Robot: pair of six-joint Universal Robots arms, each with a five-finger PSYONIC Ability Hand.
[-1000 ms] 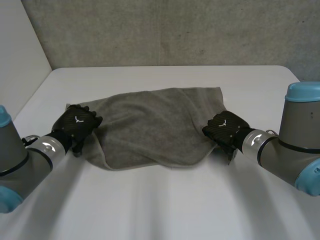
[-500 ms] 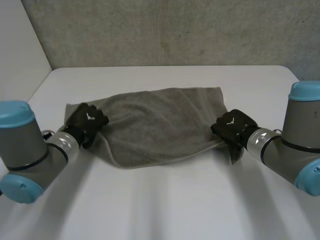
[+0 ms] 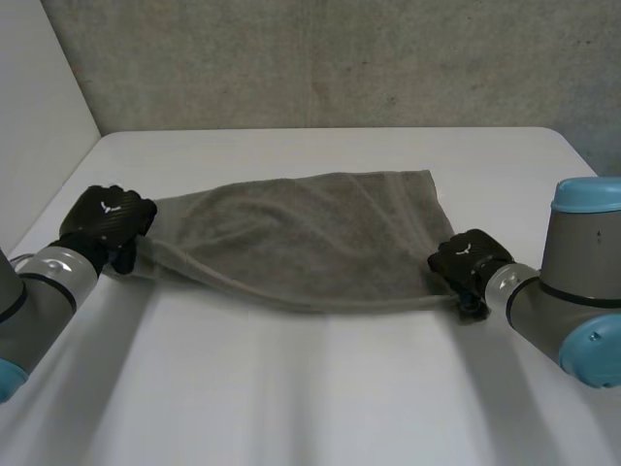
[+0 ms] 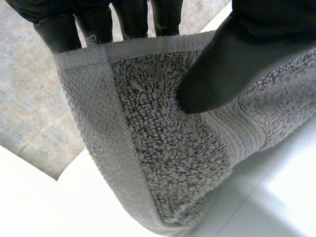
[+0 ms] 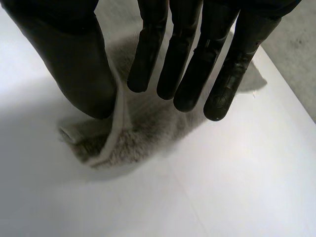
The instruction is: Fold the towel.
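Observation:
A grey towel [image 3: 310, 243] lies across the middle of the white table [image 3: 320, 388], folded over and pulled long from side to side. My left hand [image 3: 105, 218] is shut on its left corner, held well above the table. In the left wrist view the thumb [image 4: 237, 64] presses the hemmed corner of the towel [image 4: 163, 148] against the fingers. My right hand [image 3: 466, 260] is at the towel's near right corner. In the right wrist view its fingers [image 5: 187, 64] are straight and spread from the thumb, and the towel corner [image 5: 143, 123] lies on the table under them.
The table's left edge [image 3: 58, 194] is close to my left hand. A grey wall [image 3: 320, 58] stands behind the table's far edge. Bare white tabletop spreads in front of the towel.
My left hand closed on the left corner and pulled it out to the left, stretching the towel. My right hand shifted slightly right and nearer, and its fingers straightened off the corner.

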